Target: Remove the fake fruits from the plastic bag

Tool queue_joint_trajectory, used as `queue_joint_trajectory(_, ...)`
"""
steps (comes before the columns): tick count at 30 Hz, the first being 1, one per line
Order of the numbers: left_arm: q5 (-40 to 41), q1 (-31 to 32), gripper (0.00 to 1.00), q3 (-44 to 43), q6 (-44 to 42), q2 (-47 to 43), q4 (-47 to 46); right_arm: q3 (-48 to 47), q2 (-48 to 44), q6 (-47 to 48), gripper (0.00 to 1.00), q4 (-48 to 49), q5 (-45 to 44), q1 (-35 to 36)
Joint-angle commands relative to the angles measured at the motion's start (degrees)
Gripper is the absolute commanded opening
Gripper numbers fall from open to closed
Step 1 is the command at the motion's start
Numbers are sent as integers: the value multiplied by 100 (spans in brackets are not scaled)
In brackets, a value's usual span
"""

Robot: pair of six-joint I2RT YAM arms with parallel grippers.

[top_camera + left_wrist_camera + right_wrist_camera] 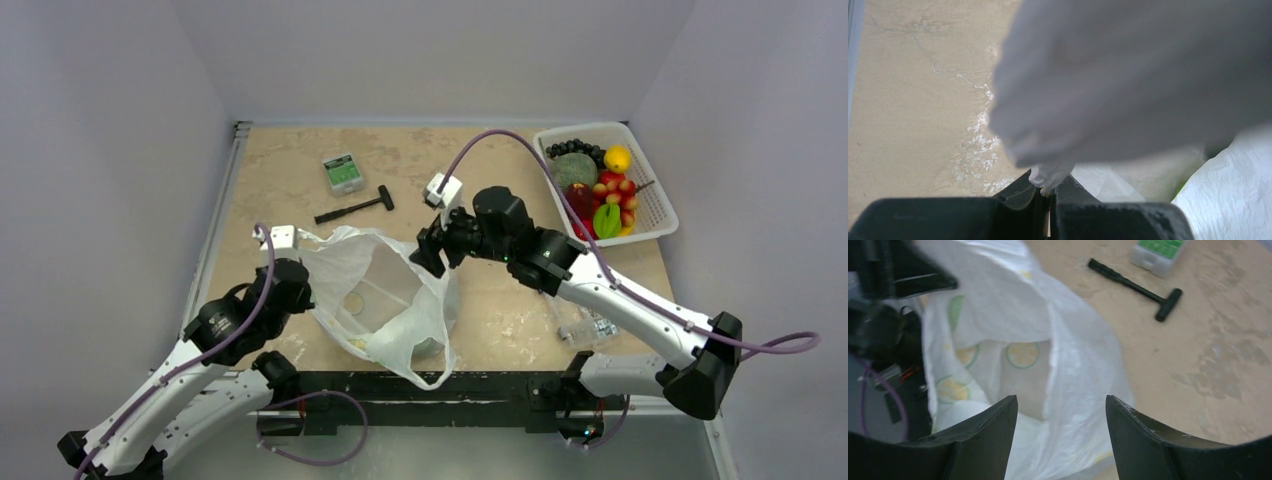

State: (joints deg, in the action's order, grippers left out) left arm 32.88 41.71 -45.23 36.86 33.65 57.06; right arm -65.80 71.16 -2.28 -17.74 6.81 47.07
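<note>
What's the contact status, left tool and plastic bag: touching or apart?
Touching. The left wrist view shows the left tool shut on a pinched fold of the plastic bag.

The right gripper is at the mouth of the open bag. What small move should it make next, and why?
Probably lower the right gripper a little into the mouth of the plastic bag. Its jaws stand open over the opening, and the left gripper pinches the bag's rim, holding it open.
</note>
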Motion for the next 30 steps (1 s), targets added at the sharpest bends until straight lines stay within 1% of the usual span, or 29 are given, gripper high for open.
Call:
queue_joint_trajectory(1, -38, 30, 0, -166, -1, 65, -137, 68, -94, 435, 59, -132, 1124, 520)
queue_joint_trajectory(2, -30, 30, 0, -165, -3, 77, -134, -36, 50, 423, 56, -227, 1251, 661)
queue_joint_trajectory(4, -15, 30, 0, -172, -10, 107, -121, -240, 459, 418, 51, -407, 1154, 980)
queue_joint_trajectory(7, -2, 30, 0, -187, 1, 124, -103, -461, 1006, 526, 52, -650, 898, 1360)
queue_joint_trajectory(10, 27, 39, 0, -167, 22, 87, -104, -718, 1582, 477, 53, -947, 196, 1582)
queue_joint_trajectory(12, 30, 45, 0, -166, 18, 81, -115, -950, 1955, 304, 52, -1158, -420, 1680)
queue_joint_trajectory(13, 33, 39, 0, -162, 19, 87, -106, -998, 2130, 193, 51, -1195, -712, 1700)
queue_joint_trajectory(16, 34, 43, 0, -170, 23, 102, -101, -1252, 2558, -148, 43, -1397, -1602, 1771)
queue_joint_trajectory(17, 39, 41, 0, -172, 23, 106, -105, -1350, 2674, -208, 42, -1441, -1880, 1790)
queue_joint_trajectory(22, 8, 41, 0, -179, -1, 109, -117, -2012, 3430, -368, 43, -1846, -2354, 1909)
queue_joint_trajectory(26, 54, 39, 0, -179, 22, -3, -89, -2302, 3877, -480, 48, -2133, -2595, 1972)
queue_joint_trajectory(30, 119, 47, 0, -149, 40, -182, -97, -2575, 4117, -675, 51, -2822, -2834, 1973)
